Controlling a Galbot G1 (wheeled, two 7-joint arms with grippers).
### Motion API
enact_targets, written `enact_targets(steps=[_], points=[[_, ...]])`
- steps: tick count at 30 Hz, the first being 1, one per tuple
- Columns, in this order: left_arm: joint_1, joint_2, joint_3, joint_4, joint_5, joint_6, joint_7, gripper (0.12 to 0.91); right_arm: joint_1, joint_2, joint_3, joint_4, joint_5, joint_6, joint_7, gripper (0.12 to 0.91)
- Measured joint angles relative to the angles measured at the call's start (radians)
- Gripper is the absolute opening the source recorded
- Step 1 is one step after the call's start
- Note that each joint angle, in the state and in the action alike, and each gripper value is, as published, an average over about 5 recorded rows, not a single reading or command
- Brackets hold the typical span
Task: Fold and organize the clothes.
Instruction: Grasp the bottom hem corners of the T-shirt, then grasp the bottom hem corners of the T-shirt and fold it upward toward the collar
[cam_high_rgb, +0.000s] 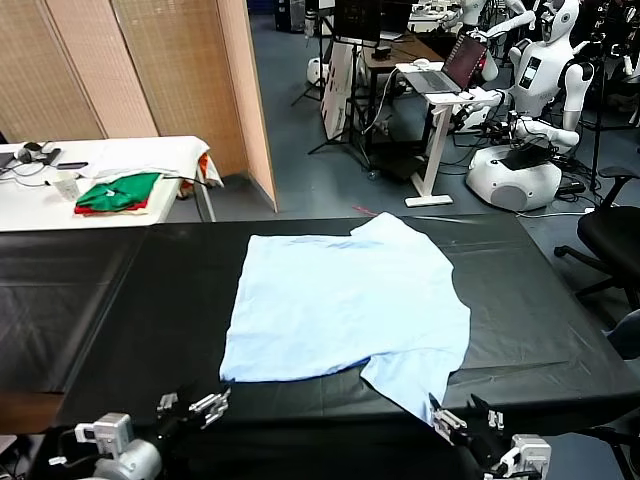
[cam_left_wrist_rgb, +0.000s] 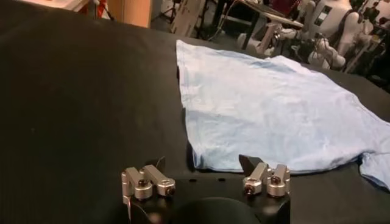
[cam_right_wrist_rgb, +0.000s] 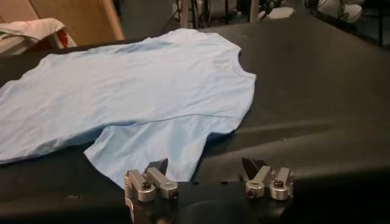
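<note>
The left gripper (cam_high_rgb: 195, 408) hangs low at the near edge of the black table (cam_high_rgb: 110, 300), on the robot's left, with its jaws spread wide and nothing between them. In the left wrist view its two fingertips (cam_left_wrist_rgb: 159, 164) stand apart over bare black tabletop, just short of the T-shirt's (cam_left_wrist_rgb: 268, 103) near corner; the cloth edge lies a little ahead of the gripper and slightly toward the robot's right, not touching it.

Behind that, on the far left, a white table (cam_high_rgb: 40, 205) carries a stack of green and red folded clothes (cam_high_rgb: 118, 193) and a white cloth (cam_high_rgb: 150, 155).

The pale blue T-shirt (cam_high_rgb: 345, 305) lies spread flat in the middle of the black table, one sleeve pointing to the far side and the other sleeve (cam_high_rgb: 415, 375) reaching toward the near edge on the robot's right.

The right gripper (cam_high_rgb: 462, 424) sits at the near edge on the right, also wide open and empty. The near sleeve's tip ends just beside it; in the right wrist view that sleeve (cam_right_wrist_rgb: 161, 143) runs down toward the gap between the gripper's fingertips (cam_right_wrist_rgb: 158, 165), close to them, but the jaws hold no cloth.

Farther right, past the table, stand a black office chair (cam_high_rgb: 610, 235) and a white robot (cam_high_rgb: 525, 150) on the blue-grey floor.
</note>
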Motion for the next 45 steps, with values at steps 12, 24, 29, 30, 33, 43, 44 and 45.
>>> enact_targets(steps=[12, 24, 29, 30, 33, 43, 44, 45], points=[[-0.053, -0.014, 0.029, 0.039, 0.023, 0.004, -0.005, 0.901, 0.030, 0.021, -0.035, -0.046, -0.050, 0.016, 0.004, 0.771], [-0.056, -0.022, 0.049, 0.070, 0.061, 0.002, -0.002, 0.367, 0.017, 0.020, -0.035, -0.033, -0.059, 0.010, 0.003, 0.252], [-0.038, -0.022, 0.047, 0.060, 0.075, -0.003, -0.007, 0.161, -0.008, 0.019, -0.036, 0.001, -0.069, 0.008, 0.008, 0.180], [-0.033, -0.023, 0.045, 0.056, 0.080, -0.004, -0.010, 0.147, -0.015, 0.019, -0.037, 0.010, -0.072, 0.009, 0.010, 0.166], [-0.015, -0.027, 0.037, 0.043, 0.097, -0.008, -0.022, 0.146, -0.039, 0.018, -0.042, 0.039, -0.087, 0.011, 0.017, 0.146], [0.112, -0.038, -0.017, -0.048, 0.137, -0.033, -0.050, 0.146, -0.142, 0.005, -0.035, 0.133, -0.102, 0.029, 0.029, 0.143], [0.127, -0.039, -0.023, -0.059, 0.138, -0.037, -0.053, 0.146, -0.143, 0.004, -0.035, 0.135, -0.104, 0.035, 0.026, 0.143], [0.140, -0.041, -0.030, -0.070, 0.138, -0.042, -0.056, 0.146, -0.141, 0.003, -0.034, 0.136, -0.106, 0.043, 0.022, 0.143]])
